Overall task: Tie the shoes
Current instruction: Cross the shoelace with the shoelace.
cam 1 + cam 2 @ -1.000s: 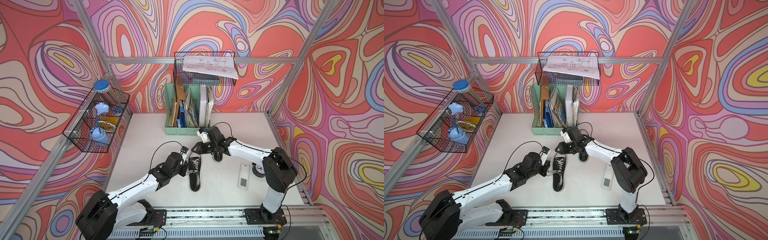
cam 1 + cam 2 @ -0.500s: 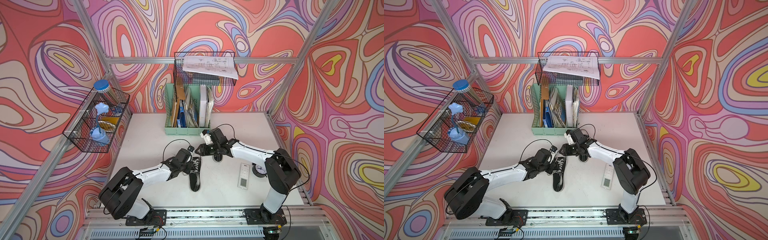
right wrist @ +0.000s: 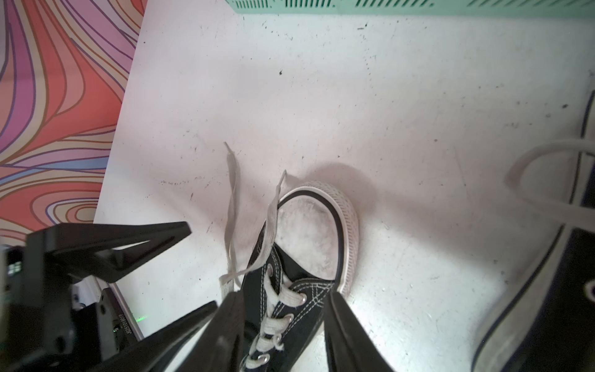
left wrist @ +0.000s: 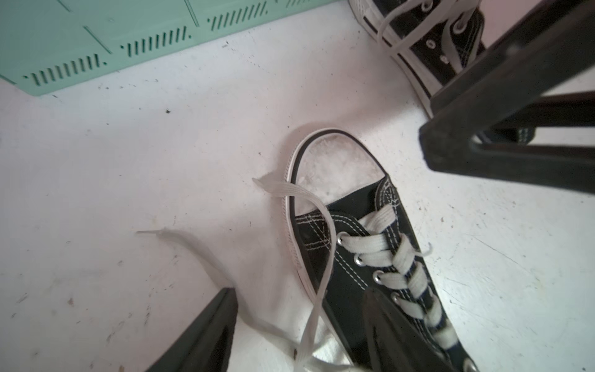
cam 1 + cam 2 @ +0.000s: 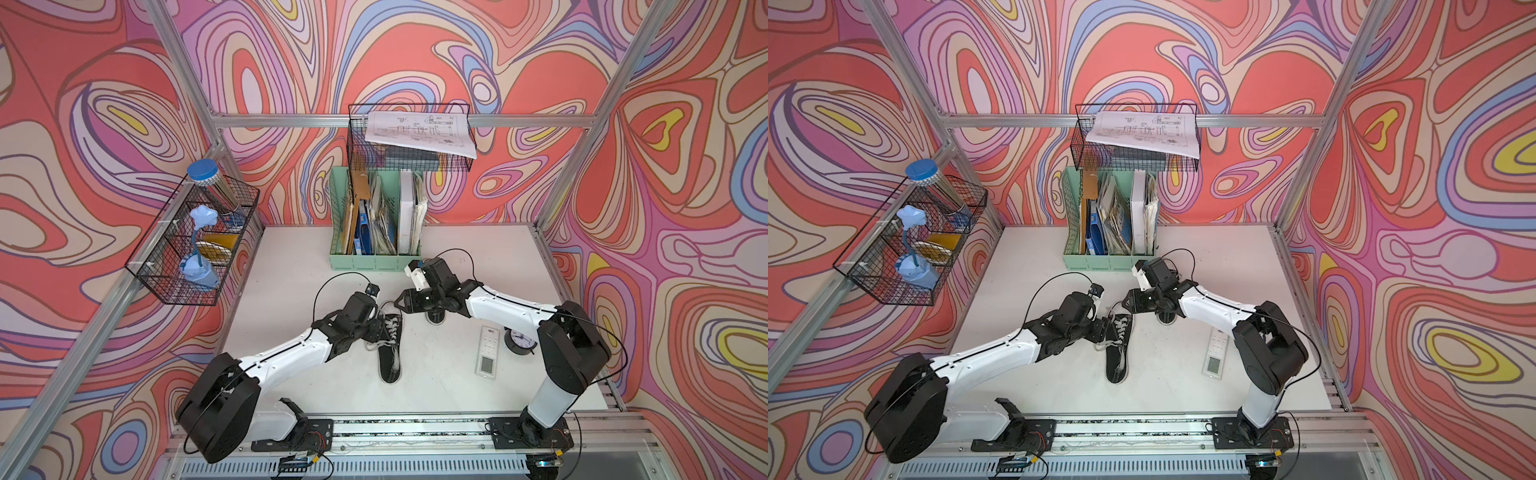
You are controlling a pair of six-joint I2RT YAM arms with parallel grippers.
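Untied sneaker (image 5: 390,353) at table (image 5: 436,374) centre, toe away; second sneaker (image 5: 435,319) just right, under right arm (image 5: 507,307). Left gripper (image 4: 299,290) jaws apart astride loose lace (image 4: 323,277); right gripper (image 3: 285,293) apart, empty, over toe. Risk: closing catches canvas, drags unpinned sneaker.

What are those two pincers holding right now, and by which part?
Nothing, it seems. The left pincer is open, with the white lace lying loose in its gap. The right pincer hangs open over the shoe, gripping nothing.
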